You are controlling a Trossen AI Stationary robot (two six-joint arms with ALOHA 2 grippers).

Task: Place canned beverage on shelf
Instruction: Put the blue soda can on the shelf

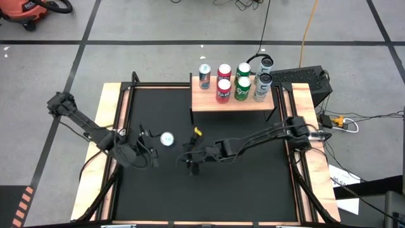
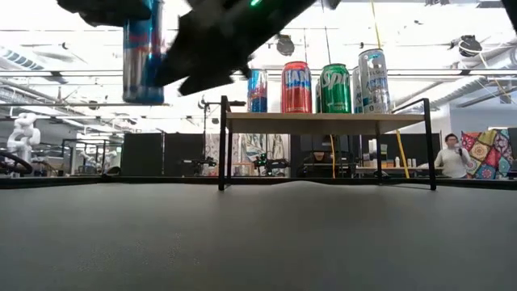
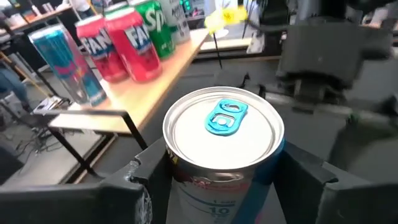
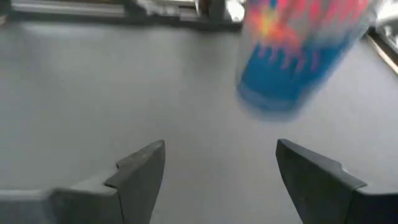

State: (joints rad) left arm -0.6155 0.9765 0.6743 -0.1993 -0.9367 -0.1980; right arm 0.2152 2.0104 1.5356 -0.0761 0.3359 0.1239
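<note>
Aluminium can: a blue and silver drink can (image 1: 167,139) with a blue pull tab, held upright and lifted clear of the black bench (image 1: 253,183) (the low view shows air beneath it).
Left gripper: the left gripper (image 3: 214,177) has a finger against each side of the can's wall, just under the rim, so it is grasping the can.
Right gripper: the right gripper (image 1: 192,159) hangs just beside the can, its fingers spread wide and holding nothing.
Shelf: a light wood shelf (image 1: 209,102) on thin black legs stands at the far side of the bench, well apart from the can.
Cans on shelf: two red, two green, one blue and two silver cans stand there already.
Handling: likely light, with thin, smooth, slippery walls that dent under a hard squeeze; a moderate grip across the body, kept upright, looks safest.
Free space: the shelf's front strip looks bare.
</note>
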